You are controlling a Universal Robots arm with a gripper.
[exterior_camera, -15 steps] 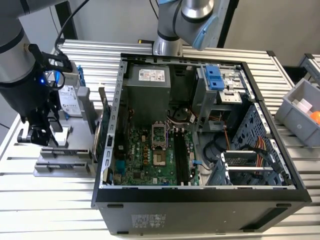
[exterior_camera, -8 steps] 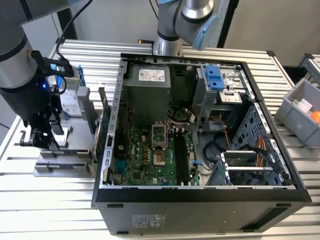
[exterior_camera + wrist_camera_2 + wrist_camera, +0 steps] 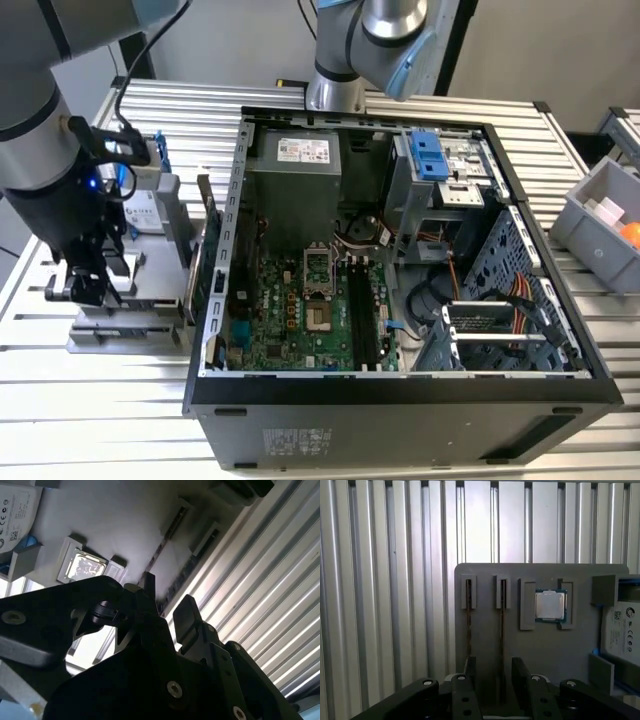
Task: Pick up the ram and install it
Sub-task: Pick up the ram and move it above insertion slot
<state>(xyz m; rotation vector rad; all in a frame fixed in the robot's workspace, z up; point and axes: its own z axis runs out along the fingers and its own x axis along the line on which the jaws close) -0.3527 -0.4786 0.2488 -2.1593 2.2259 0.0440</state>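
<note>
The gripper (image 3: 88, 290) hangs open and empty over the grey holder (image 3: 130, 325), which sits on the table (image 3: 100, 420) at nine o'clock of the case (image 3: 400, 425) in the exterior view. The ram (image 3: 502, 630) stands on edge in a holder groove, with a second stick (image 3: 468, 630) in the groove just beside it. In the first wrist view the gripper (image 3: 492, 670) brackets the ram, though one of its fingers (image 3: 470, 672) looks lined up over the second stick. That seems the main risk: coming down off line could put a fingertip on a stick's thin top edge or catch both sticks, bending one or jamming it in its groove. A skewed grip could also tilt the ram, so that it would meet the slots (image 3: 362, 315) on the board (image 3: 290, 300) crooked. How far the fingertips stand above the ram I cannot tell. The exterior view supplies the case and the slots, well apart from the holder. The first wrist view supplies the line-up of jaws to grooves, with the CPU (image 3: 550, 605) and the drive (image 3: 625, 630) alongside. The second wrist view takes the gripper (image 3: 167, 600) from behind, with light between the fingertips and nothing clamped.
</note>
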